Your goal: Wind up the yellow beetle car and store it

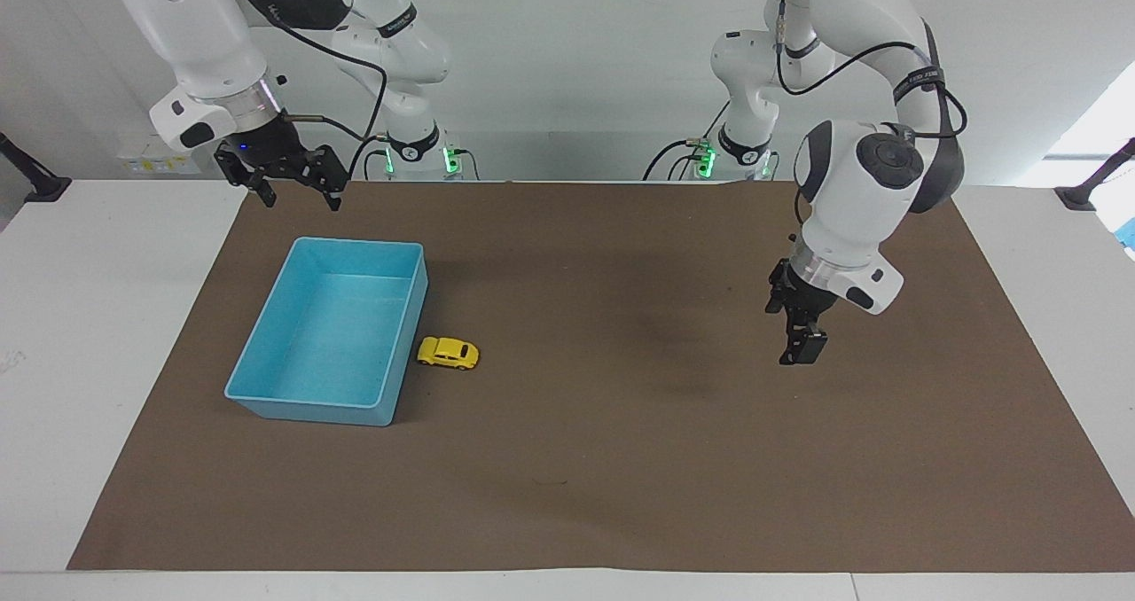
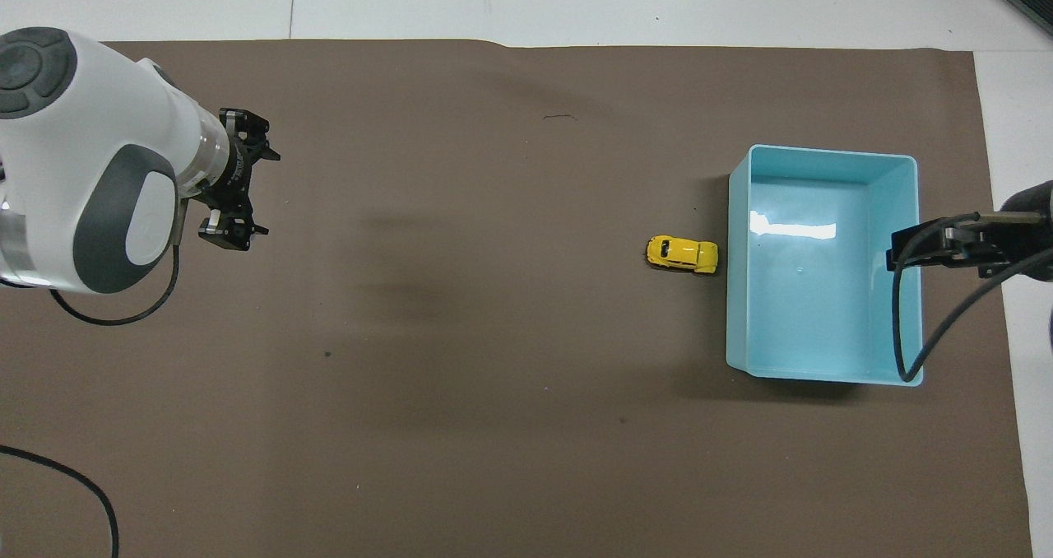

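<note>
The yellow beetle car stands on the brown mat, close beside the long wall of the blue bin that faces the left arm's end. It also shows in the overhead view, beside the bin. The bin is empty. My right gripper hangs open and empty, high over the bin's side toward the right arm's end; it also shows in the overhead view. My left gripper hangs empty over bare mat toward the left arm's end, far from the car, and shows in the overhead view.
The brown mat covers most of the white table. A black cable from the right arm loops over the bin's corner in the overhead view.
</note>
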`<action>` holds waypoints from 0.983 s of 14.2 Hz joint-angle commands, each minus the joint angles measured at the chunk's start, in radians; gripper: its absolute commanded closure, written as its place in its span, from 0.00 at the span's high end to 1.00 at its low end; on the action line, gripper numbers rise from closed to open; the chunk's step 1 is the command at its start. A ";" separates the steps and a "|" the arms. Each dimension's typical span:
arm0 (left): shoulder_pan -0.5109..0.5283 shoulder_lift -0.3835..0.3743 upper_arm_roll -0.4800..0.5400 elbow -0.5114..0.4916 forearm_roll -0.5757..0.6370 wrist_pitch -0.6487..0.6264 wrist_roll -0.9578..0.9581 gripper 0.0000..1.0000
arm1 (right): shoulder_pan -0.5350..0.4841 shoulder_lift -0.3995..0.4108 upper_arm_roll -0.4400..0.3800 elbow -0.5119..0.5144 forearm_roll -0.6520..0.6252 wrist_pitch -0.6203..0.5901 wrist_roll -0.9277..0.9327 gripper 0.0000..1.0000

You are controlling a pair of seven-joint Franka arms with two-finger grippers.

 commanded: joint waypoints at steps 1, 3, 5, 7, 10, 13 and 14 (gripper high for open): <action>0.042 -0.035 -0.012 -0.021 0.016 -0.025 0.152 1.00 | -0.015 -0.010 0.007 -0.001 0.023 0.002 -0.028 1.00; 0.047 -0.048 -0.011 -0.020 0.016 -0.025 0.230 1.00 | -0.023 -0.006 0.005 0.000 0.008 0.016 -0.034 1.00; 0.061 -0.055 -0.011 -0.020 0.016 -0.027 0.299 1.00 | -0.027 -0.007 -0.005 -0.001 0.018 0.027 -0.026 1.00; 0.077 -0.062 -0.011 -0.020 0.016 -0.065 0.402 1.00 | -0.024 -0.007 -0.004 -0.001 0.018 0.027 -0.026 1.00; 0.125 -0.097 -0.012 -0.023 0.015 -0.130 0.624 1.00 | -0.026 -0.010 -0.004 -0.004 0.008 0.019 -0.025 1.00; 0.160 -0.121 -0.012 -0.021 0.015 -0.165 0.900 1.00 | -0.016 -0.010 -0.002 -0.006 0.008 0.023 0.015 1.00; 0.163 -0.125 -0.011 -0.023 0.015 -0.182 1.001 1.00 | -0.015 -0.010 -0.002 -0.006 0.008 0.024 0.027 1.00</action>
